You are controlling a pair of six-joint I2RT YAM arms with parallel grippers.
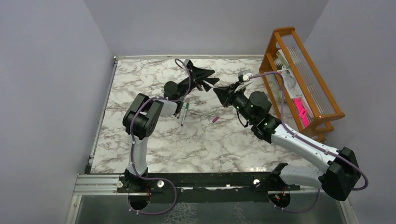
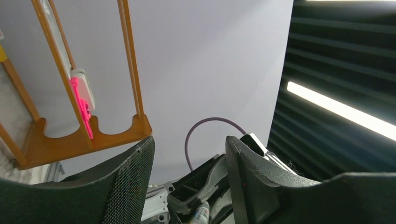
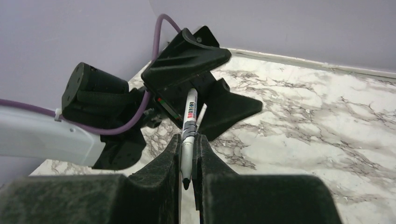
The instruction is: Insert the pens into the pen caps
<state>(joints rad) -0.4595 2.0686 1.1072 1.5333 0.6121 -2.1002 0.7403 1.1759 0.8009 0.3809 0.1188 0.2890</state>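
My right gripper (image 1: 219,92) (image 3: 187,138) is shut on a grey-silver pen (image 3: 190,112) and holds it above the table. The pen's dark tip points back between my fingers. Its far end reaches in between the two spread fingers (image 3: 187,56) of my left gripper (image 1: 210,79) (image 2: 190,140), which is open and holds nothing I can see. In the left wrist view the pen (image 2: 201,213) shows low between the fingers. Another pen (image 1: 183,113), with a green end, lies on the table by the left arm. A magenta cap (image 1: 215,119) lies on the marble near the middle. I see no other loose cap.
A wooden rack (image 1: 299,79) stands along the right wall and holds a bright pink object (image 1: 301,112); both also show in the left wrist view (image 2: 88,140). Grey walls close the left, back and right. The marble table (image 1: 187,144) runs to the arm bases.
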